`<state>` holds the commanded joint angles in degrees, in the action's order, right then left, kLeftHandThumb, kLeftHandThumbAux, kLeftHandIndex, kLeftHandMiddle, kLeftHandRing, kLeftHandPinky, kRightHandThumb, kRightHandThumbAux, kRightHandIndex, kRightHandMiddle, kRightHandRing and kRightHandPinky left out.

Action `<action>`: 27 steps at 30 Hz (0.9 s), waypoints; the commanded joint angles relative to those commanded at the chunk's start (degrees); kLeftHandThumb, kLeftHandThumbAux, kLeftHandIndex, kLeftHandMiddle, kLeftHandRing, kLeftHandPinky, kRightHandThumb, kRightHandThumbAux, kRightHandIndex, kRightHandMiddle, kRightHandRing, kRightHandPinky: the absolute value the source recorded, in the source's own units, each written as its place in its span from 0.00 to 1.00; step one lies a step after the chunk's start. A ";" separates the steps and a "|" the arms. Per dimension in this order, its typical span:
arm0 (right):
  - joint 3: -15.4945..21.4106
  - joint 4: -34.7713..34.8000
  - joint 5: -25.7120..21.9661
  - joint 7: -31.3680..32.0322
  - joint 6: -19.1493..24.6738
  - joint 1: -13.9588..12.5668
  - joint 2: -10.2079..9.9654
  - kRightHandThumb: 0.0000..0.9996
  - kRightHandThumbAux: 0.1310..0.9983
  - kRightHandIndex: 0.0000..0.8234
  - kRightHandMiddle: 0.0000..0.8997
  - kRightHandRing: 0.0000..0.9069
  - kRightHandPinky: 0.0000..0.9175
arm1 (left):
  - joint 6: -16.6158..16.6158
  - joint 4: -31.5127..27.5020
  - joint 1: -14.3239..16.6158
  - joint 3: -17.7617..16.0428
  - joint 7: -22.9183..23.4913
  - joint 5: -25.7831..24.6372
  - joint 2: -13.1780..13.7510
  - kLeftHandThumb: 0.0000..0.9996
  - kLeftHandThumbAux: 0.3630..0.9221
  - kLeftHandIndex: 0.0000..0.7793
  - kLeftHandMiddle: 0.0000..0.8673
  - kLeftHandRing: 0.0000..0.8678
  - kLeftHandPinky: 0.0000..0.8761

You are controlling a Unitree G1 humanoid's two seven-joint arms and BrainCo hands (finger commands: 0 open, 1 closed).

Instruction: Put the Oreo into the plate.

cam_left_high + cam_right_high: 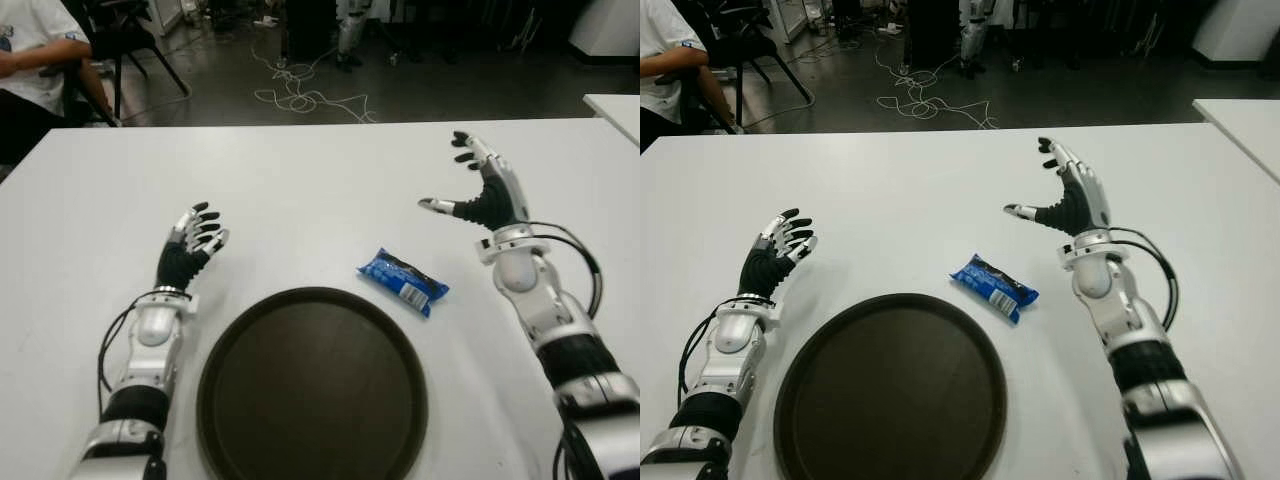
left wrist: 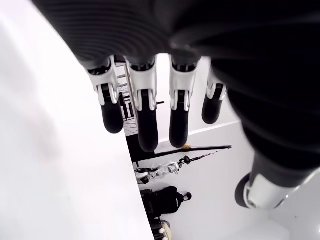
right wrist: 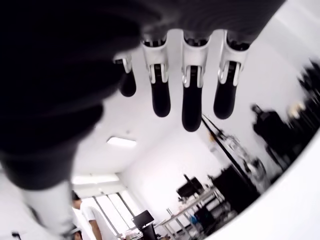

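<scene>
Left eye view: the Oreo [image 1: 403,281], a blue pack, lies on the white table [image 1: 300,190] just beyond the far right rim of the dark plate [image 1: 312,388], not in it. Right hand [image 1: 485,190] sits right of and farther than the pack, fingers spread, holding nothing. Left hand [image 1: 190,243] shows left of the plate, fingers loosely open, empty too.

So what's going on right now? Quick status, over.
Both hands open, holding nothing: left hand left of the plate, right hand raised beyond the Oreo pack. Pack on table beside plate. Nothing in the way.
</scene>
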<state>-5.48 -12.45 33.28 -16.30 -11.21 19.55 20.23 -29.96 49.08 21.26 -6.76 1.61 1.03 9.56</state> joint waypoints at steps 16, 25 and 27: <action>-2.32 25.04 9.98 23.04 17.87 -13.11 6.78 0.00 0.74 0.15 0.20 0.20 0.11 | -1.97 0.36 0.27 0.55 -0.84 0.88 0.09 0.17 0.47 0.19 0.27 0.25 0.21; -5.68 28.91 13.97 29.84 22.73 -14.88 7.01 0.00 0.70 0.12 0.18 0.17 0.10 | -3.05 1.50 0.58 0.92 -1.54 1.69 0.62 0.17 0.45 0.18 0.26 0.26 0.23; -6.94 29.95 15.32 30.97 23.37 -15.62 6.90 0.00 0.70 0.11 0.17 0.17 0.10 | -2.91 1.28 0.54 0.88 -1.57 1.58 0.50 0.16 0.44 0.18 0.26 0.26 0.23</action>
<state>-12.42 17.50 48.60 14.67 12.16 3.94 27.13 -32.87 50.35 21.81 -5.88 0.04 2.61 10.07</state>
